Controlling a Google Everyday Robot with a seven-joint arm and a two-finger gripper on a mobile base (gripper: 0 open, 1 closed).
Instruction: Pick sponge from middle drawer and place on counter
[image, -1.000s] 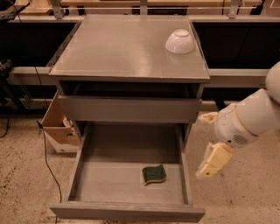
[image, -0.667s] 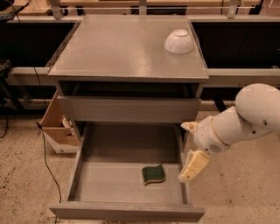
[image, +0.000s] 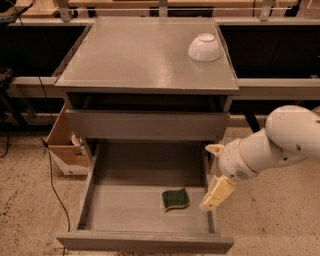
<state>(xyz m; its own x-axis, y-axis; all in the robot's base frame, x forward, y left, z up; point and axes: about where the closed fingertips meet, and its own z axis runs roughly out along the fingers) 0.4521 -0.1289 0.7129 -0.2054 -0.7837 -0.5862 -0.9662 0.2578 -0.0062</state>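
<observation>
My gripper (image: 209, 175) hangs at the right side of the pulled-out wide grey tray-like middle drawer (image: 145, 242), approx. over its right wall. My two cream fingers (image: 217, 192) stand apart w/ nothing between them, so it's open and holding nothing. The lower finger points down and left toward the drawer floor. My bulky white arm (image: 280, 140) comes in from the right edge of the view.

The small wavy-edged sponge (image: 175, 199) w/ dark green face up and yellow foam base lies flat on the drawer floor, right of centre and toward the front. It's near the gripper, just left of the lower finger, but not touching it.

Above the open drawer is a flat grey drawer front panel (image: 147, 125), shut. On top is the broad smooth grey counter (image: 140, 55), slightly glossy. A white bowl (image: 204, 47) sits mouth-down near the counter's back right corner, well apart from the sponge.

Left of the cabinet a brown cardboard box (image: 65, 145) stands on the speckled floor (image: 30, 200), and a thin black cable (image: 52, 175) runs down past it.
</observation>
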